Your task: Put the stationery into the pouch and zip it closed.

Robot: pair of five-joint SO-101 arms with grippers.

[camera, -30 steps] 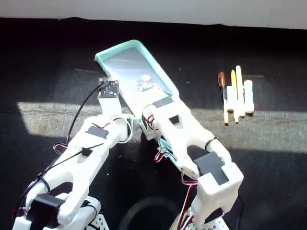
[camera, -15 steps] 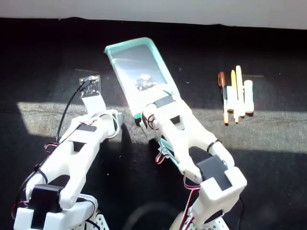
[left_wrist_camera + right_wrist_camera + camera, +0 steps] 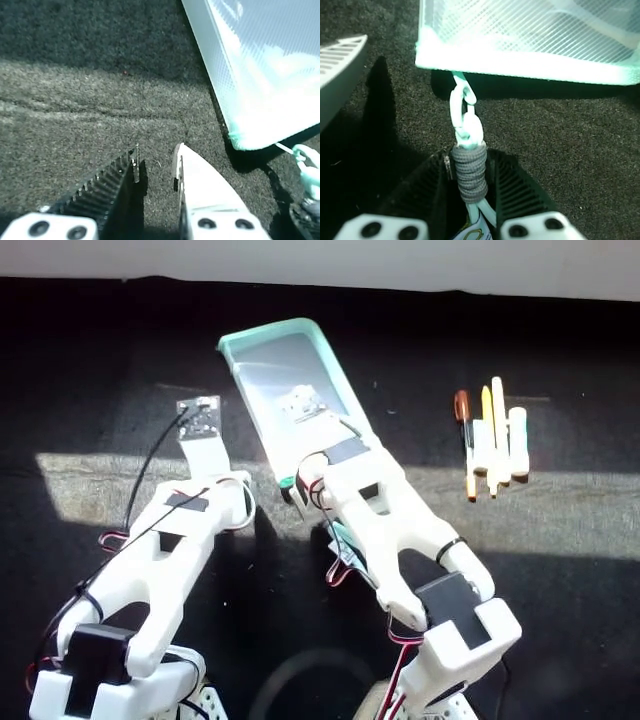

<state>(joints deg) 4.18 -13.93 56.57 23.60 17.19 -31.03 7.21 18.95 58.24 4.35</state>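
The mint mesh pouch (image 3: 290, 385) lies slanted on the black cloth. My right gripper (image 3: 470, 161) is shut on the pouch's grey wrapped zipper pull (image 3: 470, 172), just off the pouch's near end (image 3: 530, 35); in the high view this gripper (image 3: 297, 486) sits at that end. My left gripper (image 3: 155, 155) is open and holds nothing, over bare cloth beside the pouch's near corner (image 3: 265, 80), left of it in the high view (image 3: 243, 502). Several pens and markers (image 3: 490, 440) lie together at the right.
A sunlit band (image 3: 90, 490) crosses the black cloth under both arms. A pale wall edge (image 3: 320, 260) runs along the back. Open cloth lies between the pouch and the pens.
The left arm drew back to the left, away from the pouch, then eased slightly right. The pouch swung clockwise, its far end now more to the right, with the right gripper holding the pull.
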